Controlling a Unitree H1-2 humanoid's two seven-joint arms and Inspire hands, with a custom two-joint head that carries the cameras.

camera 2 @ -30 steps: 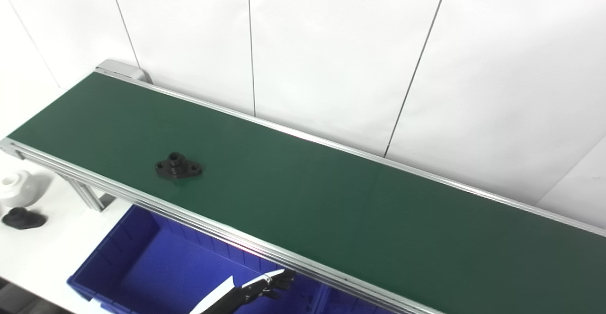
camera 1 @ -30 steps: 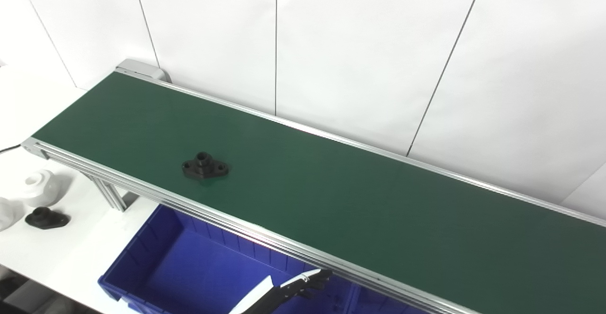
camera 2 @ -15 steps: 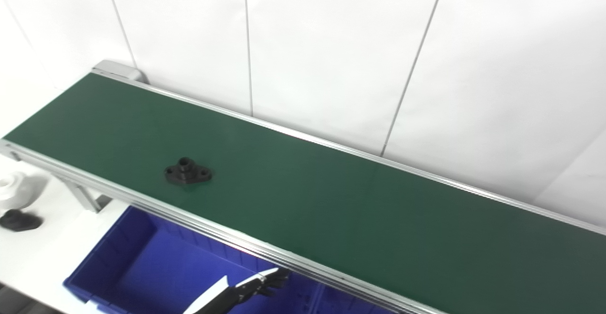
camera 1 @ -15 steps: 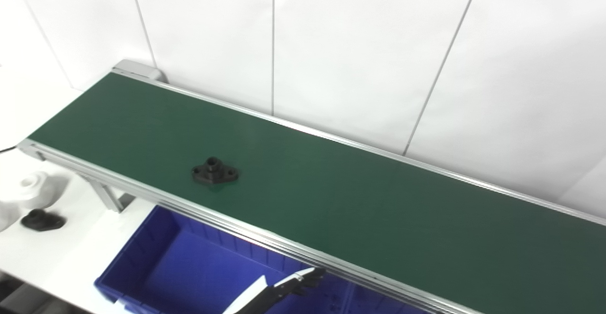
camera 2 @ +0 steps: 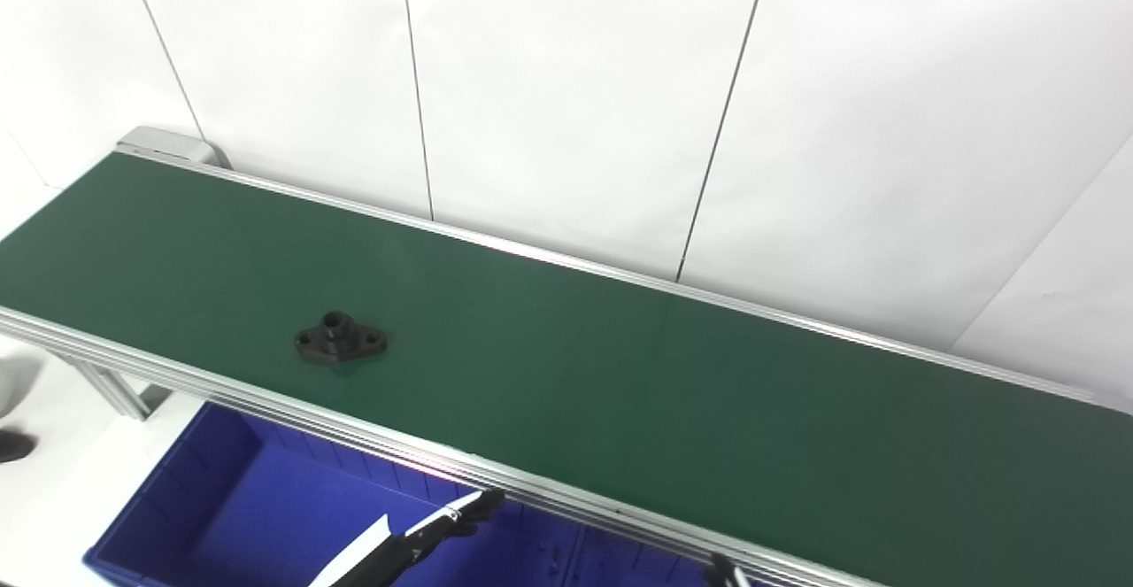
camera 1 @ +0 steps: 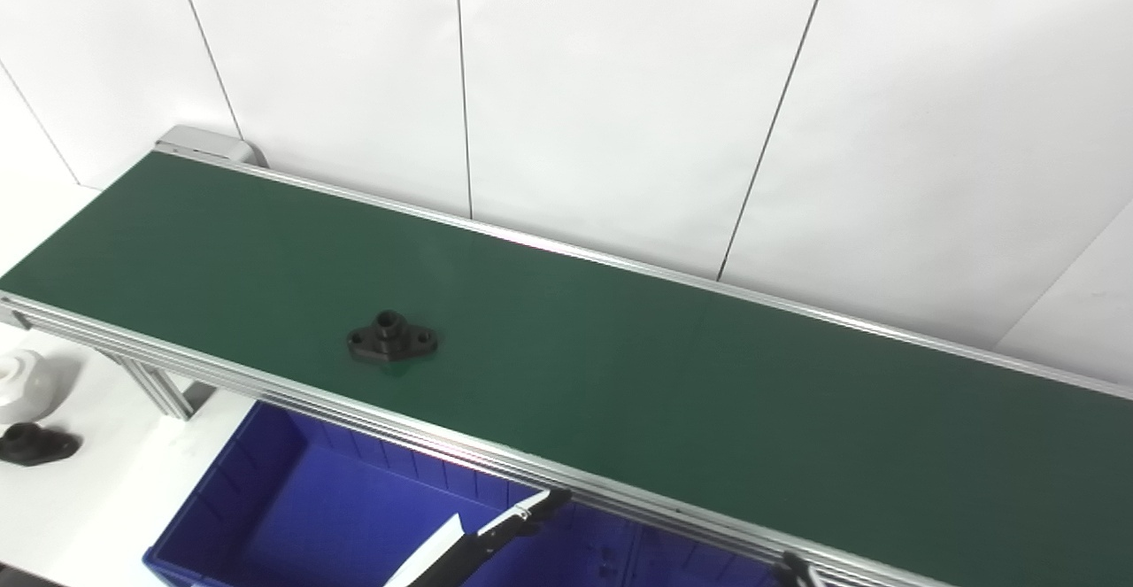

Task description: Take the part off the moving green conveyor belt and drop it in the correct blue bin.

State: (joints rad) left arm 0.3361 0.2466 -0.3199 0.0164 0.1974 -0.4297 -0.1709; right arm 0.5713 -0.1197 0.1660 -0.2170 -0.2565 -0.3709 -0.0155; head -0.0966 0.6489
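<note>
A black flanged part lies flat on the green conveyor belt, left of its middle; it also shows in the right eye view. My left hand is low at the picture's bottom edge, below the belt's near rail and over a blue bin. Its fingers are stretched out and hold nothing. The part is well up and to the left of it. Only a dark tip of my right hand shows at the bottom edge.
A second blue bin adjoins the first on the right, under the belt's aluminium rail. On the white table at far left sit a white part and a spare black flange. A white panelled wall stands behind the belt.
The camera has panned, shifting the whole picture. The black part has ridden rightward along the belt. My left hand stays low over the bin, and a tip of my right hand has come into view.
</note>
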